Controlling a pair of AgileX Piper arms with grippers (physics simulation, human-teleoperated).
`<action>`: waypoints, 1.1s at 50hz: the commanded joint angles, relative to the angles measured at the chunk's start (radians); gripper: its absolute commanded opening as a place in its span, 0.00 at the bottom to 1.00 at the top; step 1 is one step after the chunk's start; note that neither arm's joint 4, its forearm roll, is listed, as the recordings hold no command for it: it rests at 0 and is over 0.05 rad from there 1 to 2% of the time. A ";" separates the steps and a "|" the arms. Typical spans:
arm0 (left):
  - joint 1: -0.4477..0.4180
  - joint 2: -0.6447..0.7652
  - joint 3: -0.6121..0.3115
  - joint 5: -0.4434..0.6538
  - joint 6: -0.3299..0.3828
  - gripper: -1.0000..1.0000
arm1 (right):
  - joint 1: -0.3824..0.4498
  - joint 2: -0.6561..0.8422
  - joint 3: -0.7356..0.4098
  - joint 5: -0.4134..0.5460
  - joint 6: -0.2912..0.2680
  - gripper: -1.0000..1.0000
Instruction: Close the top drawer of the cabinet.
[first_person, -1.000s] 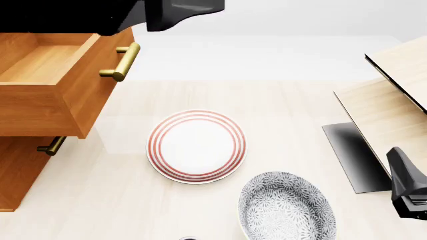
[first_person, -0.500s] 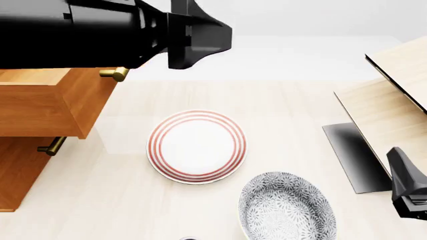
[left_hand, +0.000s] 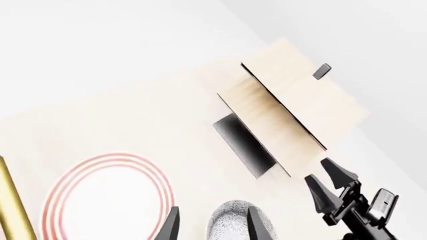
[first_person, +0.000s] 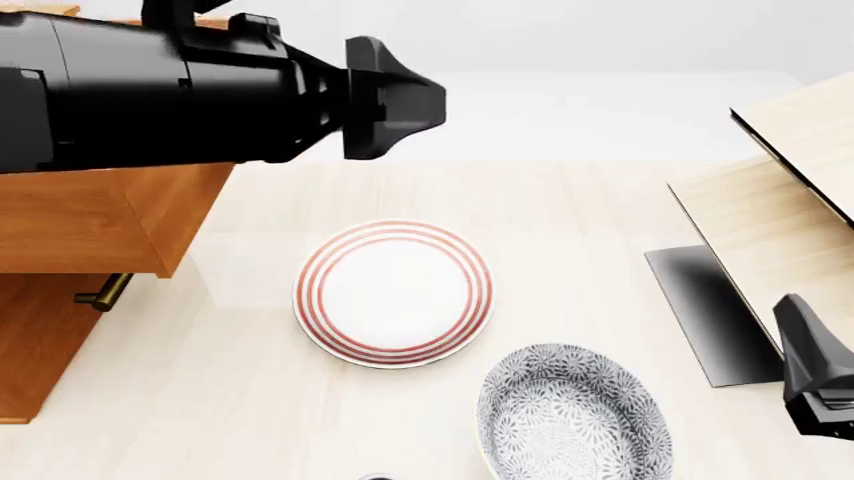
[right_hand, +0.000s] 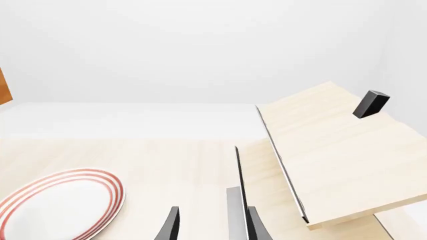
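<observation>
At the front view's upper left, the left end effector (first_person: 400, 97), fingers parted and empty, hovers beside the top drawer (first_person: 94, 215), seemingly lining up to push its front inward.

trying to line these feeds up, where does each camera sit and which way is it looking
Front view: above and behind the arms, looking down the table; left arm covers the top drawer.
Left wrist view: behind the left claw, facing the red-ringed plate.
Right wrist view: behind the right claw, facing the pale wood unit.
All share the plate.
</observation>
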 joint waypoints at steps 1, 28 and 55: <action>0.050 0.019 0.021 -0.023 -0.005 1.00 | 0.001 0.001 0.000 0.000 0.000 1.00; 0.136 0.040 0.038 -0.042 -0.012 1.00 | 0.000 0.001 0.000 0.000 0.000 1.00; 0.213 0.054 0.062 -0.072 -0.022 1.00 | 0.000 0.000 0.000 0.000 0.000 1.00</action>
